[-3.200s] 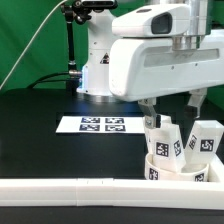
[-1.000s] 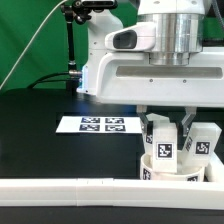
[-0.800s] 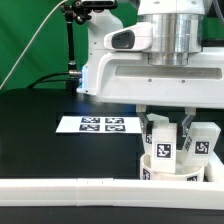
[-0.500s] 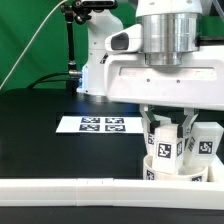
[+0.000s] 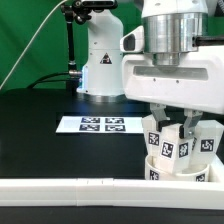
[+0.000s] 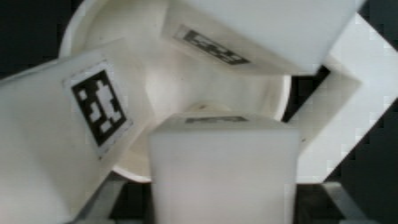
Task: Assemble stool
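On the exterior view's left, the black bench top (image 5: pixel 40 135) lies bare up to the marker board (image 5: pixel 103 124), a thin flat white sheet printed with black square tags, lying near the middle of the bench. Along the bench's near edge runs a long white L-shaped rail (image 5: pixel 70 192), its long axis going from the exterior view's left to its right.

At the near corner on the exterior view's right, just behind that rail, sits the small white plastic stool: a round rimmed seat disc (image 5: pixel 170 171) lying flat, with short blocky white legs standing up from it. One tagged leg (image 5: pixel 153 136) rises at the disc's left side, leaning slightly; a middle leg (image 5: pixel 170 143) stands close beside it; a third leg (image 5: pixel 207 137) stands at the right, tilted a little. All three have their long axes roughly vertical, pointing up from the seat.

The white two-finger gripper (image 5: pixel 172 124) hangs straight down over the stool, its fingers partly spread, either side of the middle leg's top. They press on it.

The wrist view shows the middle leg's (image 6: pixel 217 165) blank white end face close up, between the two neighbouring tagged legs, with the seat disc (image 6: pixel 107 50) behind them.
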Robot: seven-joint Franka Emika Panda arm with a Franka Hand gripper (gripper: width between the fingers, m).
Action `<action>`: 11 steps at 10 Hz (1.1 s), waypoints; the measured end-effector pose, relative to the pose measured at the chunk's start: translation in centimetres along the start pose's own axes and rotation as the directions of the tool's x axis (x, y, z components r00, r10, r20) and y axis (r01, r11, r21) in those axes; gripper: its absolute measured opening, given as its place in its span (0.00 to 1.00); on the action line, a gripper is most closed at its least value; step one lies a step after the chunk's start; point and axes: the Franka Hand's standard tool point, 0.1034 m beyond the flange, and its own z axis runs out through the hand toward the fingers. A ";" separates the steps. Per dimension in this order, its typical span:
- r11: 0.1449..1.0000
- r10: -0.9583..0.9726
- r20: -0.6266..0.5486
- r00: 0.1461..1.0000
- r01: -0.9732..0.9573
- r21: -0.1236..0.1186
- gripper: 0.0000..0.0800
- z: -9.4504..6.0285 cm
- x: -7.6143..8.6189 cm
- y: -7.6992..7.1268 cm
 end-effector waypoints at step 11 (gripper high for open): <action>0.606 0.787 0.093 0.610 -0.793 0.069 0.42 0.0 0.6 -0.3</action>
